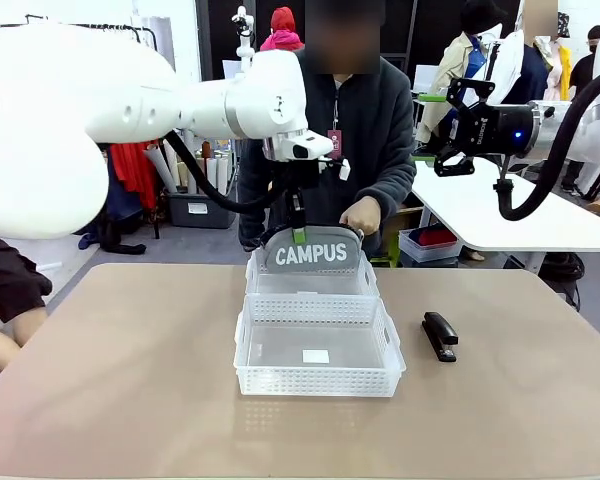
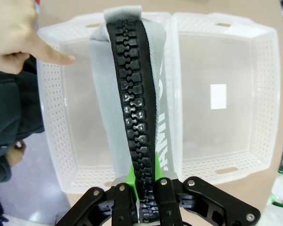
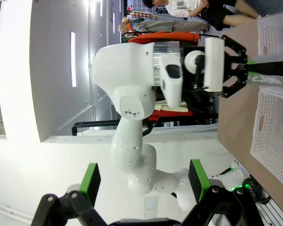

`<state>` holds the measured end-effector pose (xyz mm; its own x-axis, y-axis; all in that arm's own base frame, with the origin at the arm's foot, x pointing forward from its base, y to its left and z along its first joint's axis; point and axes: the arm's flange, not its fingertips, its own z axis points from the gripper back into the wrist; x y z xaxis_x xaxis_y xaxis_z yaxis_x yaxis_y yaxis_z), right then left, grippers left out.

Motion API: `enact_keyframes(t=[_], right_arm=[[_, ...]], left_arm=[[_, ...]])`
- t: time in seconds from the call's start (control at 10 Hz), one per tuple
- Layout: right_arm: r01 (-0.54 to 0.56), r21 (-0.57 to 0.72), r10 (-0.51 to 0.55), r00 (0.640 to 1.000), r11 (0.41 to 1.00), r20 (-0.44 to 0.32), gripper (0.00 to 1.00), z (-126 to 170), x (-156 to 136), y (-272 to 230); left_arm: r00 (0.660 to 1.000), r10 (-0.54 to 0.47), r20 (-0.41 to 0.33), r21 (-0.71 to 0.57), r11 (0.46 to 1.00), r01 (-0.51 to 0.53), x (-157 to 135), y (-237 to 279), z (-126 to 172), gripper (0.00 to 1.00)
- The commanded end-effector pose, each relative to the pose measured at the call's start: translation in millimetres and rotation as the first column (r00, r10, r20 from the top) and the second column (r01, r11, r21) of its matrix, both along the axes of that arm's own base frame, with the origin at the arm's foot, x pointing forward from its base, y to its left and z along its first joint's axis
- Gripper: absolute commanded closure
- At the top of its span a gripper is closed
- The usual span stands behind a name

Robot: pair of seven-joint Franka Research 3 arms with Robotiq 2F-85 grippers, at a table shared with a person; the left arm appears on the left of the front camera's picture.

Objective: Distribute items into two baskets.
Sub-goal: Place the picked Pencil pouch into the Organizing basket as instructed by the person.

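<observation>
The left jaws are clamped on the zipper edge of the grey CAMPUS pouch [image 1: 315, 256], which hangs upright into the far basket [image 1: 367, 284]. A person's hand [image 1: 362, 215] is at that basket's far rim. The near basket [image 1: 320, 381], touching it, has a white sticker [image 1: 316, 356] on its floor. The black stapler [image 1: 440, 336] lies on the surface [image 1: 130, 380] just right. The right jaws hang high, spread wide, gripping nothing.
</observation>
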<state>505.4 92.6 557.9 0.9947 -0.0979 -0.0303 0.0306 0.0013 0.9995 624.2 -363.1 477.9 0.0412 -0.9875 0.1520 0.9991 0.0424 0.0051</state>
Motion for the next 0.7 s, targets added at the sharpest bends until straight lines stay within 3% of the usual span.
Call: enact_keyframes(t=[0.0, 0.2, 0.6], right_arm=[[-0.001, -0.004, 0.001, 1.0, 1.0, 0.005, 0.0, 1.5, -0.6, -0.8], [-0.001, -0.004, 0.001, 1.0, 1.0, 0.005, 0.0, 1.5, -0.6, -0.8], [-0.001, -0.004, 0.001, 1.0, 1.0, 0.005, 0.0, 1.5, -0.6, -0.8]], left_arm=[[1.0, -0.003, 0.031, 0.008, 1.0, 0.003, 20.1, -6.8, -7.1, 1.0], [0.997, -0.015, 0.076, 0.023, 1.0, 0.014, 29.1, -10.9, -22.8, 1.0], [0.997, -0.056, 0.051, 0.016, 0.998, 0.056, 43.3, -14.8, -53.3, 1.0]])
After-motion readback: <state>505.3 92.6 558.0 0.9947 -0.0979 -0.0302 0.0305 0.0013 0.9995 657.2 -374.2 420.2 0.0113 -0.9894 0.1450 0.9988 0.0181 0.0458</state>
